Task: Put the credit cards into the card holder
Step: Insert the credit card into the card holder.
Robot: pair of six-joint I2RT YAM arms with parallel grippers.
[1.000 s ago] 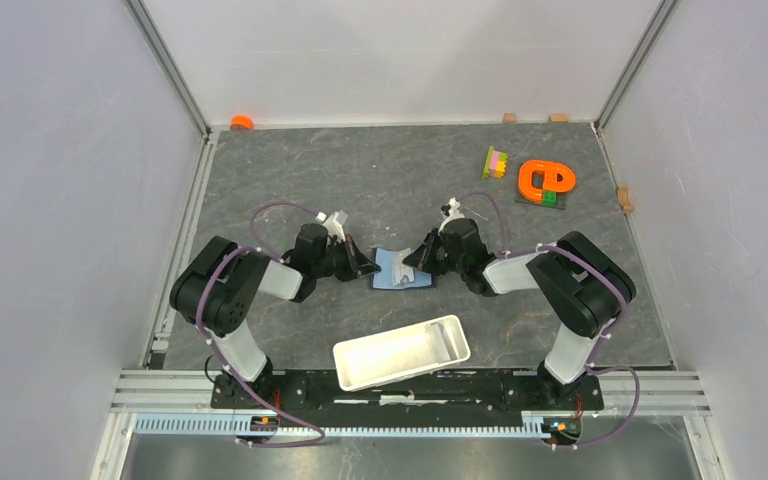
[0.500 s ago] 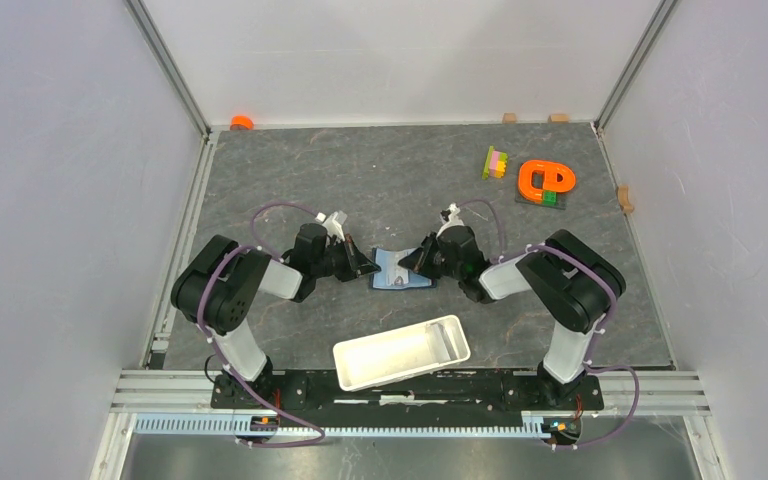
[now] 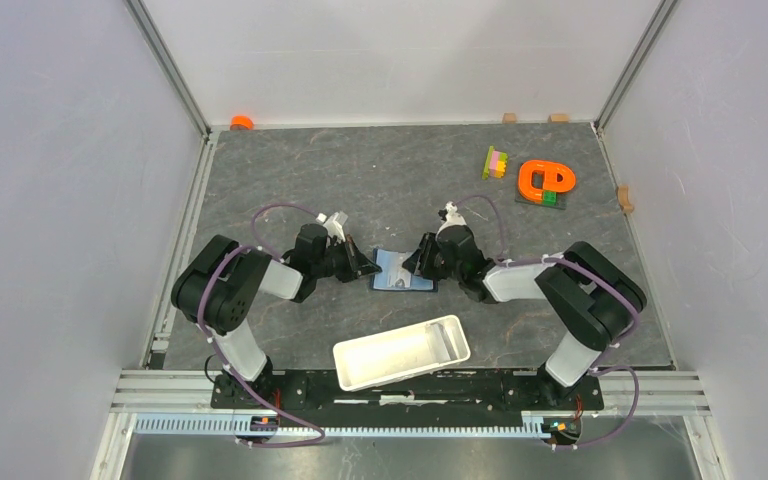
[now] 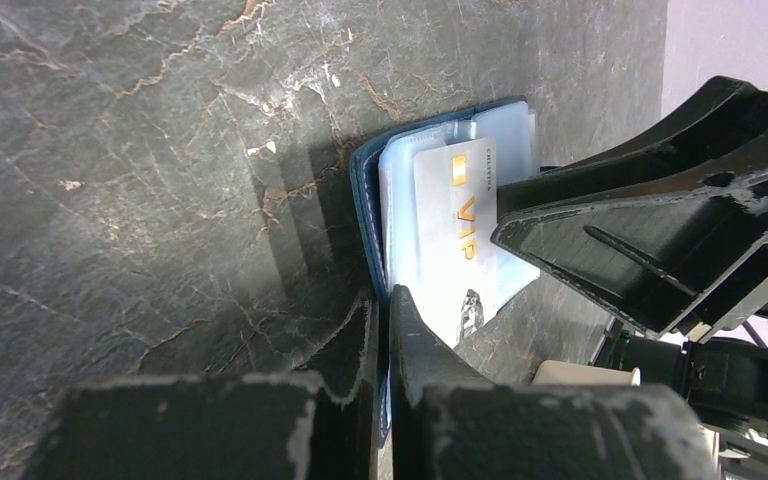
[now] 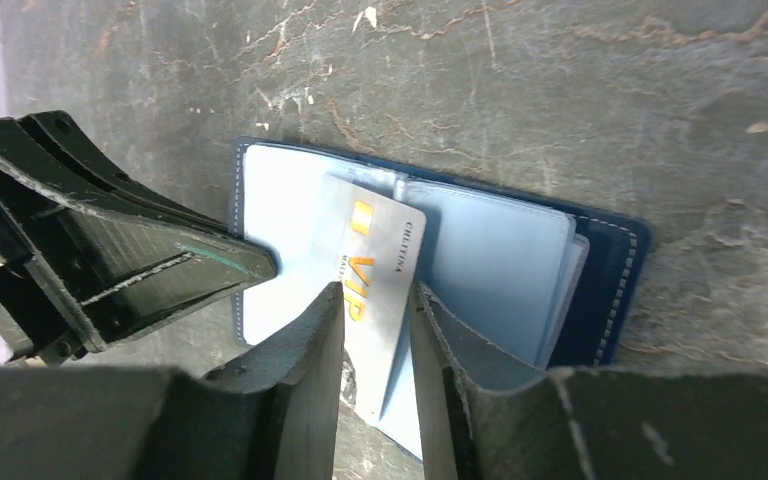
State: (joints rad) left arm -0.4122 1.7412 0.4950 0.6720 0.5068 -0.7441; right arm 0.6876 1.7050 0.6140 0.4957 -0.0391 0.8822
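The navy card holder lies open on the table between both arms, its light-blue inside up. My left gripper is shut on the holder's navy edge and pins that side. A whitish credit card with gold "VIP" lettering lies tilted on the holder's pockets, part of it sticking out towards the near side. Over that card's near end my right gripper stands open, one finger on each side, with a gap to the card. In the top view the left gripper and right gripper face each other across the holder.
A long white tray sits near the front between the arm bases. An orange ring toy and stacked coloured blocks are at the back right. An orange cap lies in the back left corner.
My right gripper has gone from shut to open and let go of the card. Its elbow has swung a little to the right. The left gripper has stayed put.
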